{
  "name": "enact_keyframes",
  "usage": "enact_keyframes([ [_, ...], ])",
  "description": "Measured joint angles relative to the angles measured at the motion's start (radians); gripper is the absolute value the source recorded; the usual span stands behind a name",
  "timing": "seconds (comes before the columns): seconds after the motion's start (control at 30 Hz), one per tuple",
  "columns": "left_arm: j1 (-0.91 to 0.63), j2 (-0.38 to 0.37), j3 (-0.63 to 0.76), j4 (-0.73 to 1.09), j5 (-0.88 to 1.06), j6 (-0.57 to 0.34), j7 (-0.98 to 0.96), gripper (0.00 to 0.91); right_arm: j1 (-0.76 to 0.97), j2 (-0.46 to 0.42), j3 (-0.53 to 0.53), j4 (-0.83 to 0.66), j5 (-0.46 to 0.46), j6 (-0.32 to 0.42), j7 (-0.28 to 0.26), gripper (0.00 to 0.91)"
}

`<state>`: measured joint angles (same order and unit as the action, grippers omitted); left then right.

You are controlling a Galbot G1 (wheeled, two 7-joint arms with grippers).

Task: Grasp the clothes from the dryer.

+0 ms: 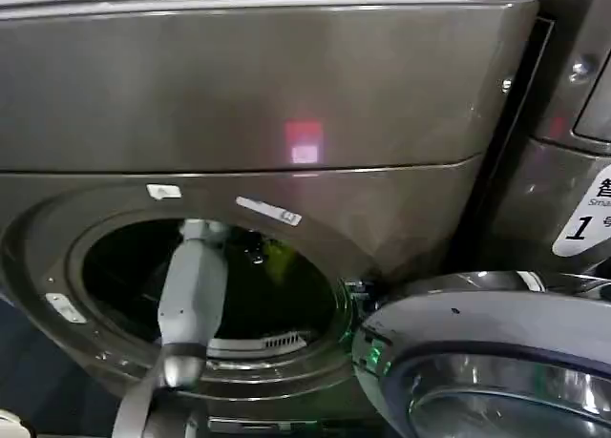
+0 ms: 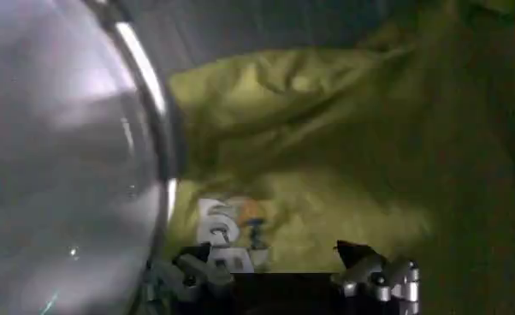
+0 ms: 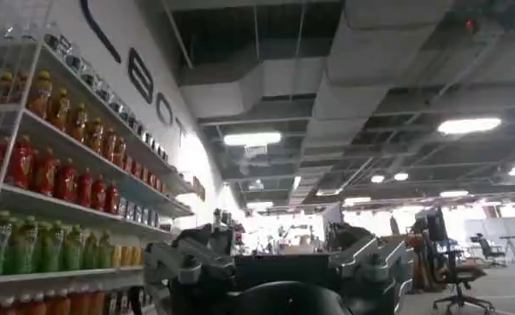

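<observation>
A brushed, dark grey-brown metal dryer [image 1: 286, 94] fills the head view, its round porthole opening onto a dark drum. The robot's left arm [image 1: 191, 295], a smooth pale grey cylinder, reaches in through the opening. Deep inside, a sliver of yellow-green fabric glints beside the arm. The open door [image 1: 496, 362], a thick glossy ring of silver and glass, swings out at lower right; a white "1" sticker [image 1: 584, 219] marks the neighbouring panel.

In the left wrist view, the clothes [image 2: 326, 145], soft, crumpled olive-to-yellow-green cloth with a pale printed patch [image 2: 227, 231], lie heaped against the curved, polished steel drum wall [image 2: 61, 171]. The left pincer [image 2: 283, 257] hovers just before the patch, jaws spread wide, holding nothing.

The right pincer [image 3: 275, 265], also spread and empty, points away towards shelves of bottled drinks [image 3: 61, 180].
</observation>
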<state>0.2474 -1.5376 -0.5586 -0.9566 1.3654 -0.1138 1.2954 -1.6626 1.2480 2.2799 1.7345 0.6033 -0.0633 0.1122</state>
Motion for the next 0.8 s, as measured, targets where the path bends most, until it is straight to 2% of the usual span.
enact_keyframes([
  [0.8,-0.031,0.016,0.003,0.205,-0.080,0.093,0.023,0.907,0.013,0.027,-0.040,0.016,-0.013,0.010,0.002,0.907],
])
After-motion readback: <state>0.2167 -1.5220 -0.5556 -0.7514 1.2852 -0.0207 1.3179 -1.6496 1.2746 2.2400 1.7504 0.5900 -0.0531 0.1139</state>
